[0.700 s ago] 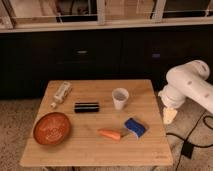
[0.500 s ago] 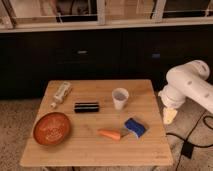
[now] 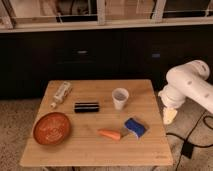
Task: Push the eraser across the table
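In the camera view, the table [image 3: 150, 151] is a square of light wooden planks standing on a speckled floor in front of dark cabinets [image 3: 100, 55]. The eraser [image 3: 86, 106], a small flat black bar, lies crosswise a little left of the table's middle, with bare wood all around it and nothing touching it. A white paper cup [image 3: 120, 98] stands upright to its right, near but apart from it. A pale bottle [image 3: 61, 93] lies on its side toward the far left corner, just beyond the eraser's left end. A round orange-red bowl [image 3: 52, 128] sits near the front left edge. A carrot [image 3: 109, 134] lies toward the front, and just beside its right end is a blue sponge [image 3: 135, 127] with a whitish edge. The white arm [image 3: 190, 87] bulks at the right, off the tabletop. The gripper [image 3: 170, 116] hangs from it, pointing down just beyond the table's right edge, well apart from the eraser; its jaws stand apart and hold nothing. A dark cable [image 3: 192, 141] trails on the floor below the arm
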You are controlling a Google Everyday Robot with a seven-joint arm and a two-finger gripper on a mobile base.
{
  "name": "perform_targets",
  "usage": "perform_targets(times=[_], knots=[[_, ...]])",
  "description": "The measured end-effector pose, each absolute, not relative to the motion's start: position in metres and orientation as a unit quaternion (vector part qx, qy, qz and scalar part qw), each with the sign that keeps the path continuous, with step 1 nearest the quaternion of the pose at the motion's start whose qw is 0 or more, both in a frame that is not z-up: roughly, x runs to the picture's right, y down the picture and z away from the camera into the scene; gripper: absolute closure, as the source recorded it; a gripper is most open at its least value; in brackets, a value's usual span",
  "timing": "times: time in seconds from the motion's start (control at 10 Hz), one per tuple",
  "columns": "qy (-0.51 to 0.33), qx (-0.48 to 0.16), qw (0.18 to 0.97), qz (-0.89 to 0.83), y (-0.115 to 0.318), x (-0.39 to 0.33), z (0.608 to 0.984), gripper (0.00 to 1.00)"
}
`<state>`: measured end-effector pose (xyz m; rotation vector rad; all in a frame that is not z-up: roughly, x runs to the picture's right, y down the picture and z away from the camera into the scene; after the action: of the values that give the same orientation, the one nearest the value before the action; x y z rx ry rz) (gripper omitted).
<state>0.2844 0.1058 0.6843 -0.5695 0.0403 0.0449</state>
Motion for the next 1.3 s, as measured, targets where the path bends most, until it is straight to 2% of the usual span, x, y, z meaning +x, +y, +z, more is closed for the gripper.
perform_targets(times=[0.8, 1.3], knots=[[0.019, -0.281, 0.959, 0.021, 0.106, 0.284, 0.684, 0.20], [-0.017, -0.278, 0.960, -0.019, 0.103, 0.244, 0.691, 0.20]])
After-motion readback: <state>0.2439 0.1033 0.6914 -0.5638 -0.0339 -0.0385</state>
